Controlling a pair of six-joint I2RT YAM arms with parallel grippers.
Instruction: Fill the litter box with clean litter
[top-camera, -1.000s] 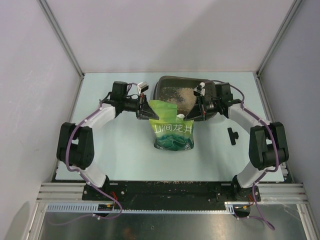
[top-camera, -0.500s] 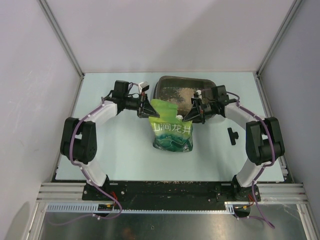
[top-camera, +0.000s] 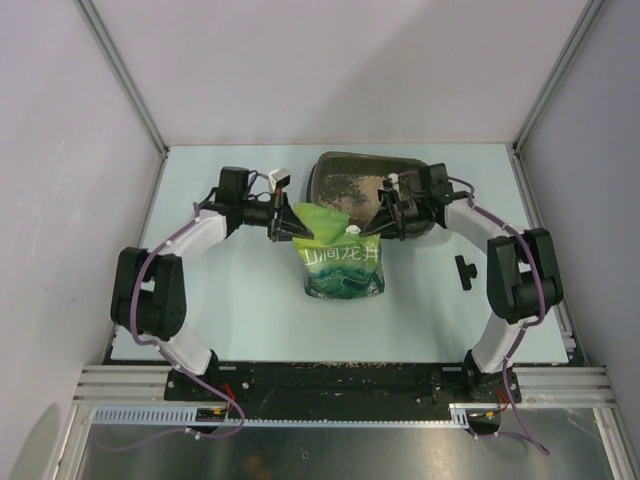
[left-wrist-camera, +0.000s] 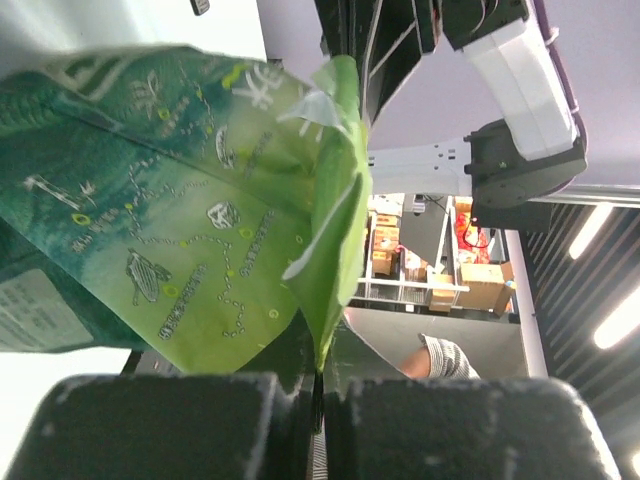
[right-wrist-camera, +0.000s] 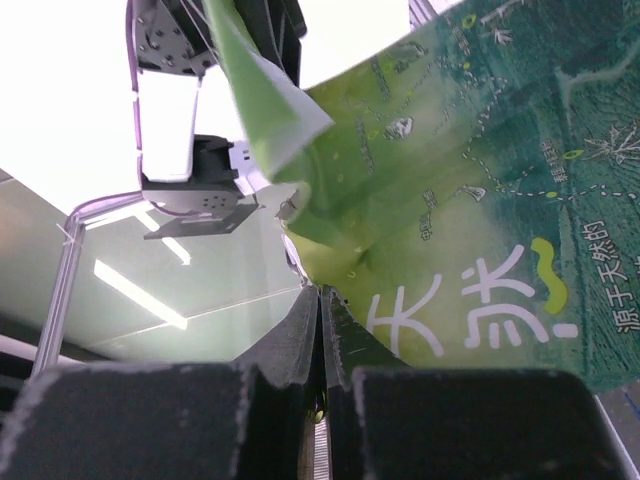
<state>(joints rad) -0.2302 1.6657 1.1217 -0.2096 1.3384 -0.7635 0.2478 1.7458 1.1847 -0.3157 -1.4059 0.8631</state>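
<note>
The green printed bag (top-camera: 343, 262) stands upright on the table just in front of the litter box (top-camera: 352, 160), a dark tray at the back. Tan clean litter (top-camera: 348, 185) lies scattered on the tray's floor. My left gripper (top-camera: 291, 227) is shut on the bag's upper left edge. My right gripper (top-camera: 378, 222) is shut on its upper right edge. In the left wrist view the bag (left-wrist-camera: 180, 200) rises from my shut left gripper (left-wrist-camera: 320, 385). In the right wrist view the bag (right-wrist-camera: 480, 190) leaves my shut right gripper (right-wrist-camera: 321, 300) the same way.
A small black part (top-camera: 464, 270) lies on the pale table to the right of the bag. White walls and metal posts enclose the table on three sides. The right forearm (top-camera: 470, 222) reaches over the tray's right end.
Both arms have shifted a little while keeping hold of the bag's top corners. The right gripper moved left and the right elbow swung inward. The bag stays in front of the tray.
</note>
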